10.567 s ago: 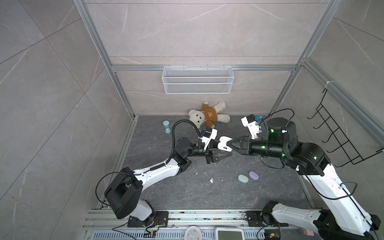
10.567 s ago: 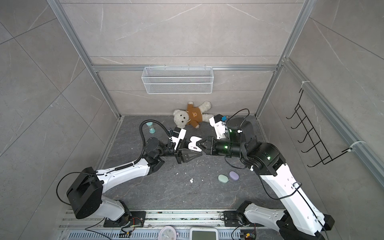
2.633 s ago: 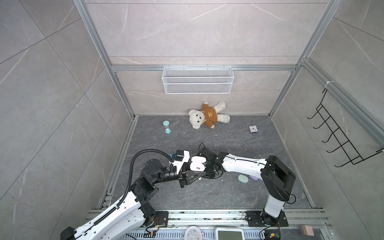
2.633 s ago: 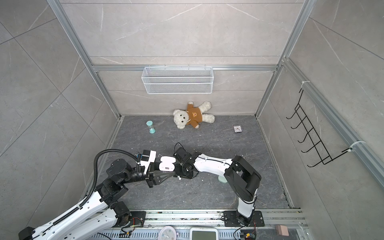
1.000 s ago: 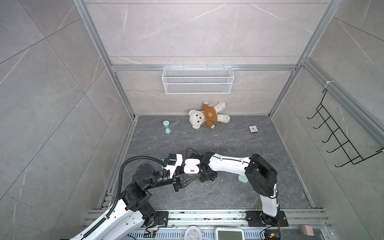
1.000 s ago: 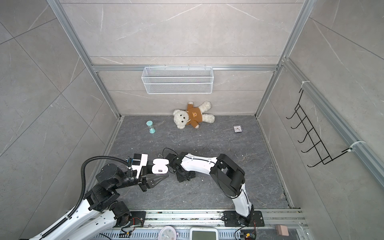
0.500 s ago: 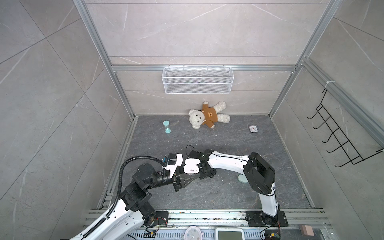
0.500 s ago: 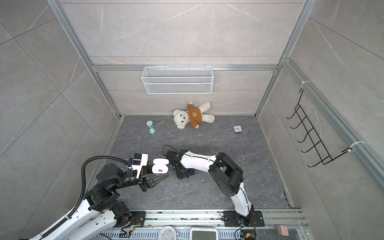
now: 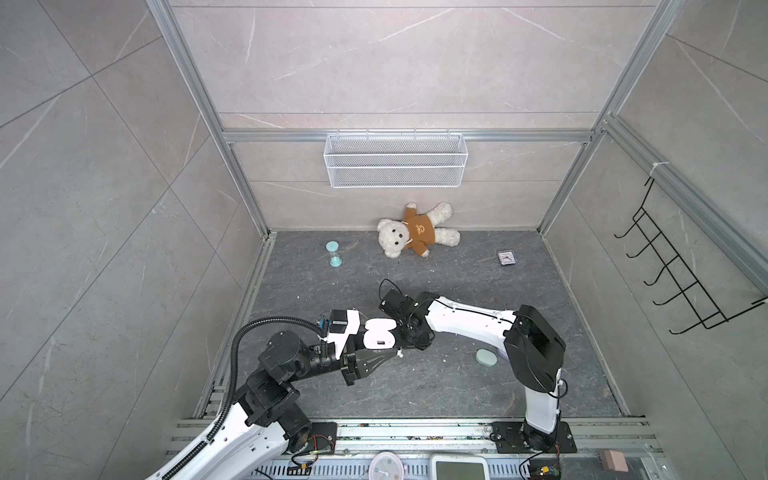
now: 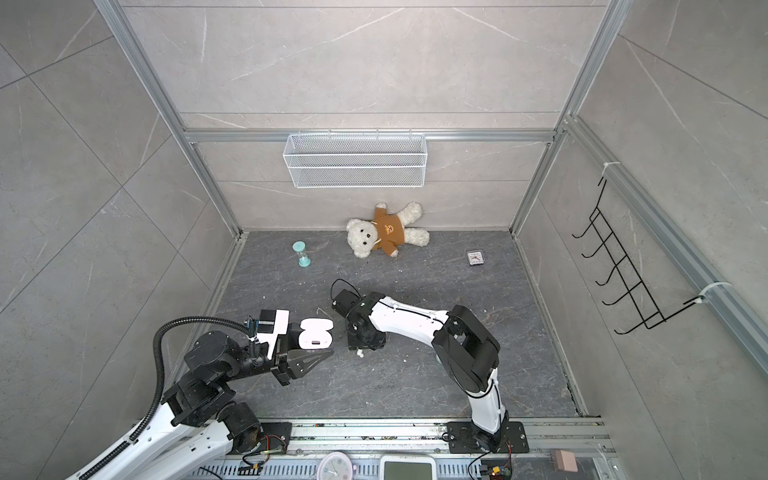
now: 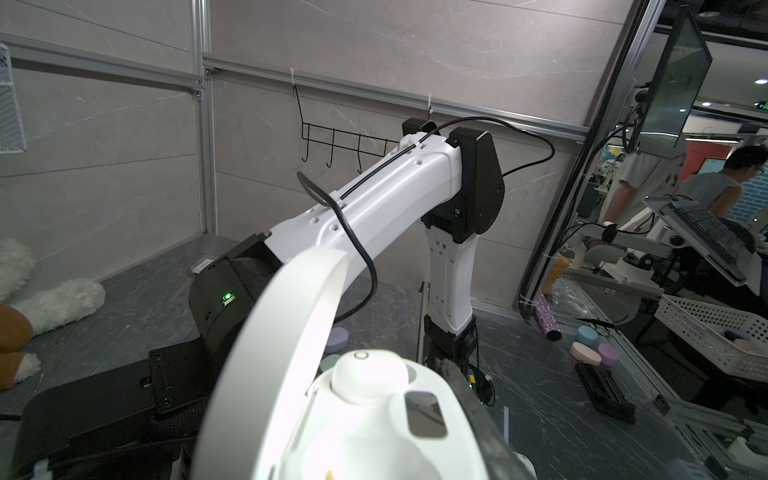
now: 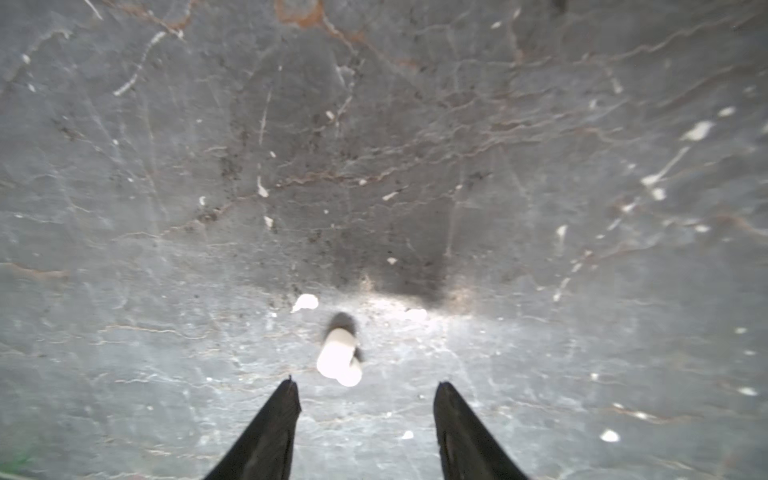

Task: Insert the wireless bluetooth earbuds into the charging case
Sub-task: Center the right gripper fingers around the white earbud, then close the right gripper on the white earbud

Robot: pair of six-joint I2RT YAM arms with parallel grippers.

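"Near left above the grey floor (image 9: pixel 457 386), the left gripper (image 9: pixel 384 351) is clenched on the white charging case (image 9: pixel 379 333), lid raised. What's inside?"

"One seated bud (image 11: pixel 368 376), white, shown by the left wrist camera. The socket (image 11: pixel 424 413) beside it looks dark and empty."

"Moving right?"

"Just right of the case, a loose white earbud (image 12: pixel 338 357) lies on the floor. The right gripper (image 12: pixel 366 384) points down over it with jaws parted. The bud sits just beyond the tips, in line with the gap between them, and nothing touches it."

"How will it handle?"

"Probably feather-light, hard and glossy, with one rounded end. It is a bean that could squirt from the pads or skid across the stone. The safest hold looks to be across the flanks of its stubby body, low to the floor and closing gently, because a hard pinch could flick it away."

"Farther right?"

"A mint-green oval case (image 9: pixel 486 357) rests on the floor beside the right arm's elbow, and neither gripper is near it."
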